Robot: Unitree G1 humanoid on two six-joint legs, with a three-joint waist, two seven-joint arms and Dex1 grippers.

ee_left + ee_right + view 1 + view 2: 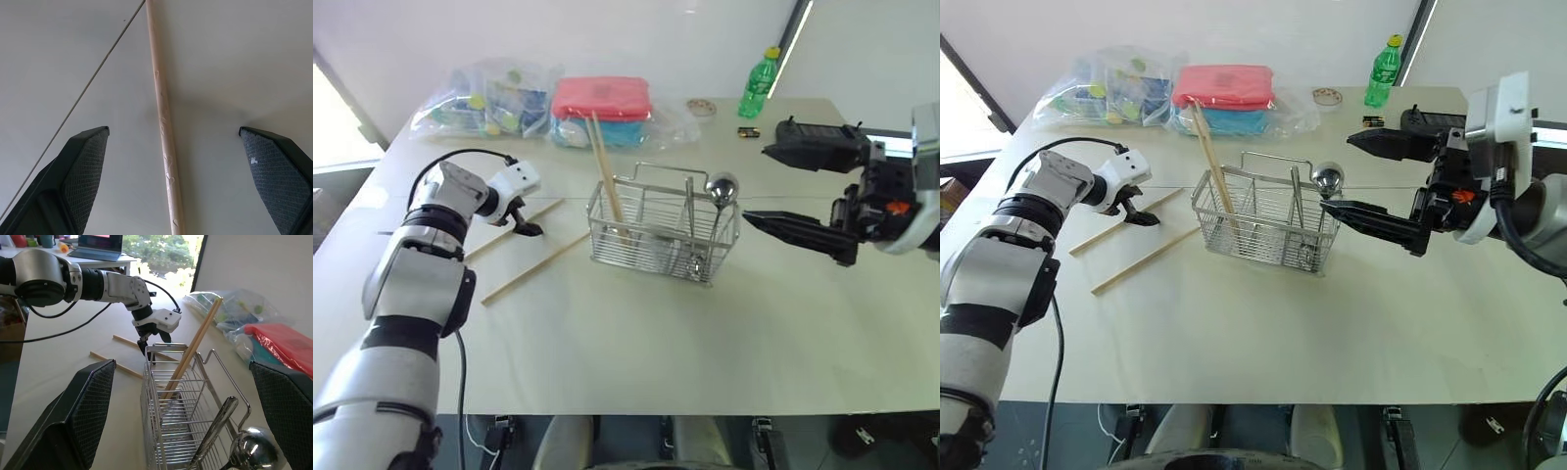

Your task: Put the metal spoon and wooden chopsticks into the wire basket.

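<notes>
The wire basket [661,240] stands mid-table. In it the metal spoon [722,188] stands bowl up at its right end, and two wooden chopsticks [605,171] lean at its left end. Two more chopsticks lie on the table left of the basket, one farther [540,209] and one nearer [536,267]. My left gripper [524,225] points down over the farther stick, open. In the left wrist view that stick [164,122] runs between the spread fingers [88,171], untouched. My right gripper [756,184] hovers open, level, just right of the spoon, holding nothing.
At the back of the table lie clear plastic bags [489,98], a pink-lidded box [602,98], a green bottle [759,83], a tape roll [701,107] and a small dark object [748,131]. A thin seam runs in the table top beside the farther stick.
</notes>
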